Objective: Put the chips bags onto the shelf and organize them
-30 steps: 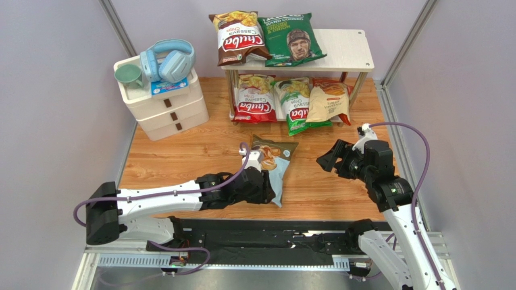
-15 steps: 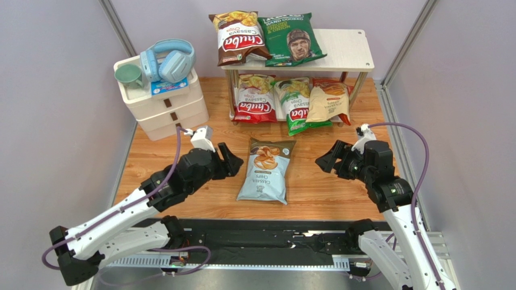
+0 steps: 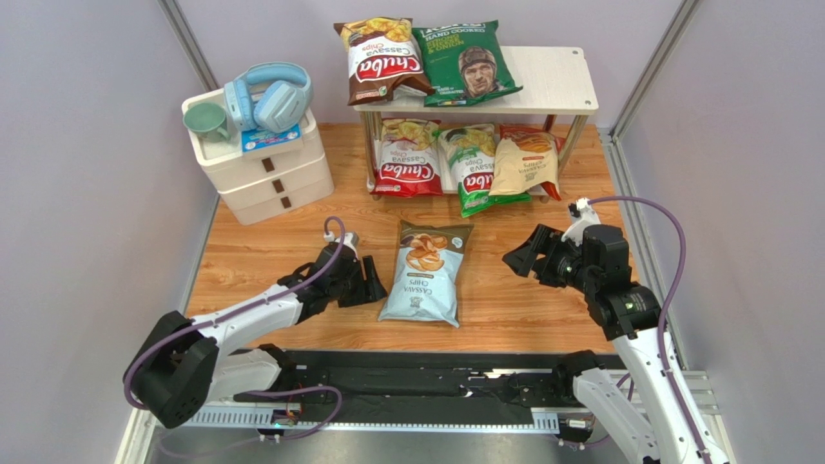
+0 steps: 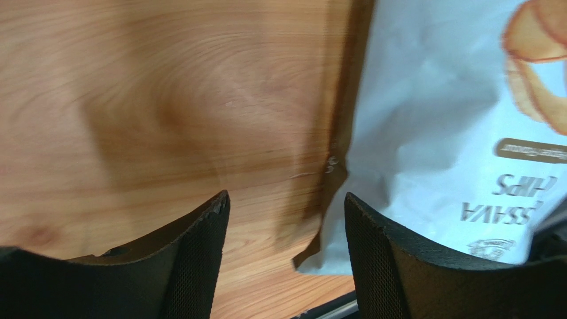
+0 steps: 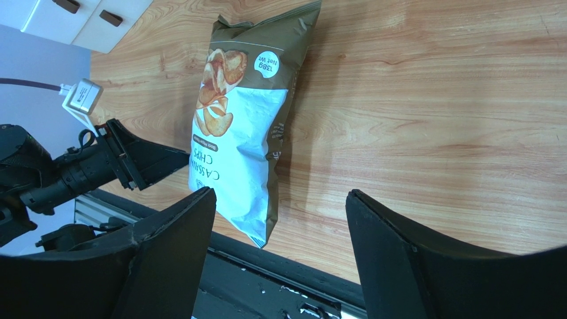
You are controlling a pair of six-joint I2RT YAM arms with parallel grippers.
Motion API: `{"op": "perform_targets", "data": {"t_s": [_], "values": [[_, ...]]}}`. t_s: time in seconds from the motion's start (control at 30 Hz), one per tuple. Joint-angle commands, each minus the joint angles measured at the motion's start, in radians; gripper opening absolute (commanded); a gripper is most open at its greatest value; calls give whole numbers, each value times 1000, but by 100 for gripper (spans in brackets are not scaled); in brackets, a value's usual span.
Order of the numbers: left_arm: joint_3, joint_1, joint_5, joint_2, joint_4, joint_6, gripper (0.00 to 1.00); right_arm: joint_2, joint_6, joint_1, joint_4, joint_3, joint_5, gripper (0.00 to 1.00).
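Seen from above, the light blue bag (image 3: 423, 274) is laid flat near the worktop's (image 3: 281, 242) near edge. At the far edge, bare board is seen on the shelf's (image 3: 566, 77) top right.

In the left wrist view, the left claw (image 4: 286, 199) is spread, the bag's edge just by one finger. That edge is best pinched.

In the right wrist view, the right claw (image 5: 281, 194) is held open and empty, apart.

A robotics lab test cell: blank lilac-grey panels (image 3: 87, 193) in aluminium struts (image 3: 190, 48) wall in the wood-grain worktop (image 3: 261, 251) beside and beyond the fingers (image 3: 373, 287), with a slotted metal mounting rail (image 3: 407, 418) behind them
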Motion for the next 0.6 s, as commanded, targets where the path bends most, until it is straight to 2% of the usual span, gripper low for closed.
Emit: {"op": "perform_targets", "data": {"t_s": [0.0, 0.07, 0.33, 0.47, 0.57], "values": [[-9, 23, 157, 38, 293, 26, 69, -4, 14, 4, 61, -3, -15, 78], [-29, 29, 186, 51, 359, 14, 68, 4, 20, 4, 68, -8, -21, 78], [-101, 95, 234, 54, 428, -6, 67, 10, 6, 4, 64, 3, -7, 78], [-154, 124, 353, 92, 615, -34, 69, 24, 14, 4, 74, -5, -13, 78], [-165, 137, 463, 178, 759, -70, 71, 28, 18, 4, 82, -3, -22, 77]]}}
